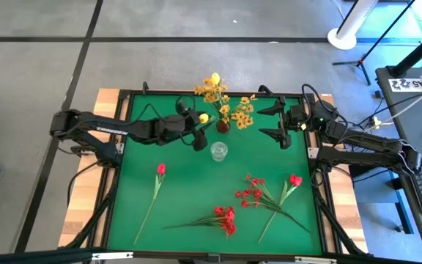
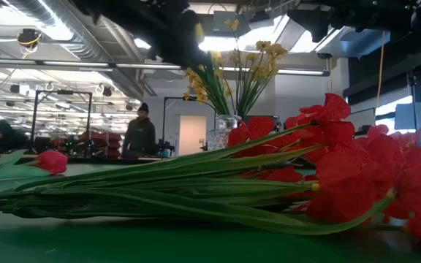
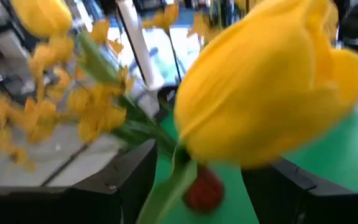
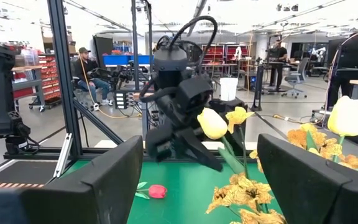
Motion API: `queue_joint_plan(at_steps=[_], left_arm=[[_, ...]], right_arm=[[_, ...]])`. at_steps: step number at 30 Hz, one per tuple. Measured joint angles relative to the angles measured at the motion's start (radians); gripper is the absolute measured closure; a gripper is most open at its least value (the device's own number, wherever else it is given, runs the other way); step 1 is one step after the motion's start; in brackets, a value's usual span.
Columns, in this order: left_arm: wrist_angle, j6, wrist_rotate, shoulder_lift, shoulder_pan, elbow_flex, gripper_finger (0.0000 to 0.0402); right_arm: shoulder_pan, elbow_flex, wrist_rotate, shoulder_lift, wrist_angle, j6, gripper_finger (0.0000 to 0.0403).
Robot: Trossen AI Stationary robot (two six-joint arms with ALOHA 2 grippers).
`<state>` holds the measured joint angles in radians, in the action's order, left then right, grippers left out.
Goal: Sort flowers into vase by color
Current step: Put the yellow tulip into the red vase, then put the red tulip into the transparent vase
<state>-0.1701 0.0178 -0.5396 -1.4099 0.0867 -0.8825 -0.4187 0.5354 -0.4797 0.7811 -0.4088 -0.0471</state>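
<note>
Green table [image 1: 134, 158], largest thing in view, framed in black. Left arm reaches in from 9 o'clock; the left gripper [image 1: 198, 134] sits just beside the yellow bouquet, part open around the stem of a yellow tulip [image 1: 204, 118] whose head leans toward 9 o'clock. In the left wrist view the tulip head [image 3: 263, 84] fills the picture and the green stem [image 3: 166, 193] runs down between the two dark fingers. Right arm comes from 3 o'clock; the right gripper [image 1: 283, 123] waits at the table's 2 o'clock corner, fingers spread wide, nothing in them.

Yellow-orange blossom sprays [image 1: 233, 110] with another yellow tulip [image 1: 215, 78] already stand in a dark red vase [image 1: 223, 127] near 12 o'clock. Empty clear glass vase [image 1: 219, 151] stands just toward 6 o'clock from it.

Red ones lie flat on the near half: a red tulip [image 1: 160, 169] at 8 o'clock, a red blossom cluster [image 1: 226, 218] at 6 o'clock, another red cluster [image 1: 251, 192] and red tulip [image 1: 294, 180] at 4–5 o'clock, stems crossing.

Key relation: dark red vase lies at 3 o'clock from the left gripper, just beside it. Released stem leans in the vase, so likely the left gripper backs away next. Left arm is nearer.
</note>
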Motion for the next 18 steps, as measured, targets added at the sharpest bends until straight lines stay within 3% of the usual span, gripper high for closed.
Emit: queue_joint_plan(at_steps=[7,10,18], left_arm=[[0.219,-0.107,0.001,0.108,-0.045,0.000,0.0179],[0.405,-0.228,0.020,0.146,-0.069,0.000,0.0179],[0.844,-0.740,0.326,0.168,-0.146,0.000,0.0179]], right_arm=[[0.000,0.000,0.000,0.000,0.000,-0.003,0.0088],[0.000,0.000,0.000,0.000,0.001,-0.010,0.0088],[0.000,0.000,0.000,0.000,0.011,-0.012,0.0088]])
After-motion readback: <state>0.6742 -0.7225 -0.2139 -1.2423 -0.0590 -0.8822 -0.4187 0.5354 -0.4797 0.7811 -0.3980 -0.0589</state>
